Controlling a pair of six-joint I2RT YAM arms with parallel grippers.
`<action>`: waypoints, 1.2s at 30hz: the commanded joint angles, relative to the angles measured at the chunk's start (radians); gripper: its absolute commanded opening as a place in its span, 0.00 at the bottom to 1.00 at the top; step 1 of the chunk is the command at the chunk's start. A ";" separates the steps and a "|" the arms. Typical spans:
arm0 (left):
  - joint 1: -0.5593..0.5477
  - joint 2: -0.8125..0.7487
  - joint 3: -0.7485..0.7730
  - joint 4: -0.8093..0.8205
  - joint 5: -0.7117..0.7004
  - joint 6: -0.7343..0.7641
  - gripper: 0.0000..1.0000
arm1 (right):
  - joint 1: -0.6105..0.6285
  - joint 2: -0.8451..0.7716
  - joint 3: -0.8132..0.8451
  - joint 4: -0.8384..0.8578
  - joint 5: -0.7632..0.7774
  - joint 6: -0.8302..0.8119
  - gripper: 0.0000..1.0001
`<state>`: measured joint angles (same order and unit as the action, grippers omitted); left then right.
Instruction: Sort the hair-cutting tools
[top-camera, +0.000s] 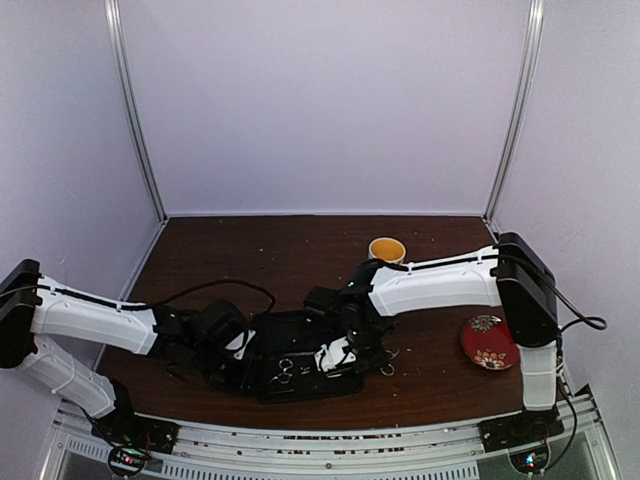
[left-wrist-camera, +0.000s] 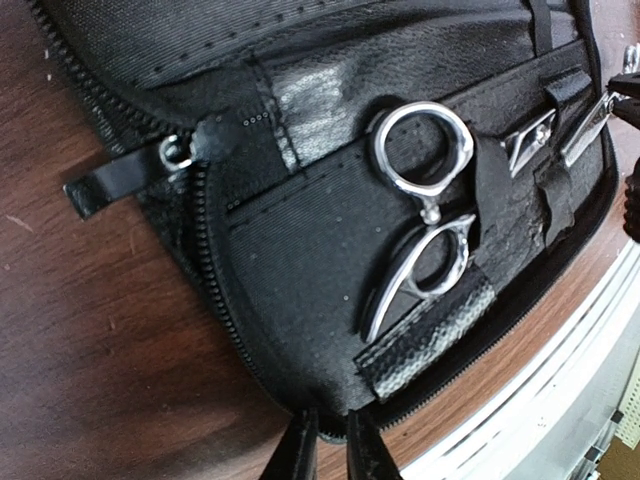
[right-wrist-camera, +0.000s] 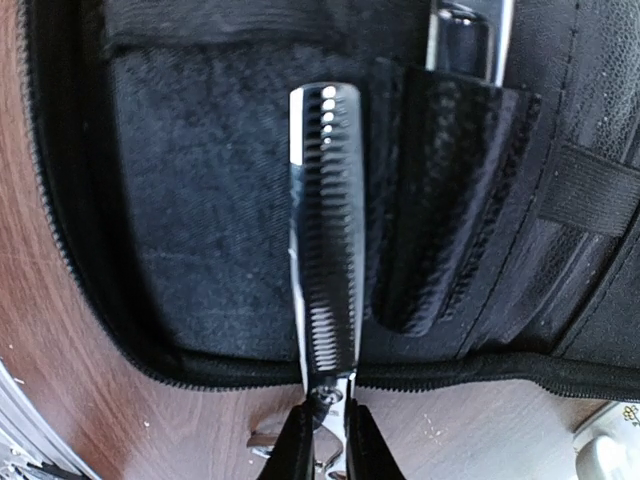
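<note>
Held at the pivot screw: the toothed scissors (right-wrist-camera: 325, 250), nipped tight in the right gripper (right-wrist-camera: 322, 440), with the blade laid out over the dark lining of the open black case (right-wrist-camera: 200, 200) and the ring handles left outside the zipper, above the table (right-wrist-camera: 120, 400). Just beside the blade, a carbon-weave pocket (right-wrist-camera: 440, 200), seemingly the slot to aim for. Already tucked away, in the left wrist view: the second scissors (left-wrist-camera: 425, 210), silver rings showing, blades hidden under the case's fabric. Drawn close together at the case's near rim: the left gripper (left-wrist-camera: 330, 450), apparently biting the zipper edge to steady the case. Well apart on the table, a mug (top-camera: 387, 249) and a red plate (top-camera: 488, 342), no part of the job. Plenty to go wrong from here, as a matter of judgement. With a grip only at the pivot and a long blade free to swing, may twist in the fingers at the first push. May catch the teeth on the lining or on the pocket's rim and drag the soft case along rather than slide in. May let the two blades scissor apart, with nothing clamping the handles, and jam at the pocket's mouth. May lose the case altogether on any slip of that thin bite at the zipper edge, sending it toward the near edge of the table.
</note>
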<state>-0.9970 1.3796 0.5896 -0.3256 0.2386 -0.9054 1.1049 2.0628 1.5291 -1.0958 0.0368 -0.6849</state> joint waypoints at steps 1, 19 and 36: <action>-0.005 -0.010 -0.030 0.048 -0.032 -0.023 0.10 | 0.025 0.023 0.025 -0.023 0.033 -0.011 0.00; -0.005 0.006 -0.036 0.090 -0.039 -0.019 0.10 | 0.068 0.040 0.038 -0.008 0.036 0.011 0.08; -0.005 0.005 -0.028 0.079 -0.036 -0.013 0.10 | 0.004 -0.078 -0.134 0.102 0.023 0.090 0.35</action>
<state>-0.9970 1.3724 0.5709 -0.2878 0.2310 -0.9222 1.1381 2.0212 1.4204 -1.0397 0.0818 -0.6300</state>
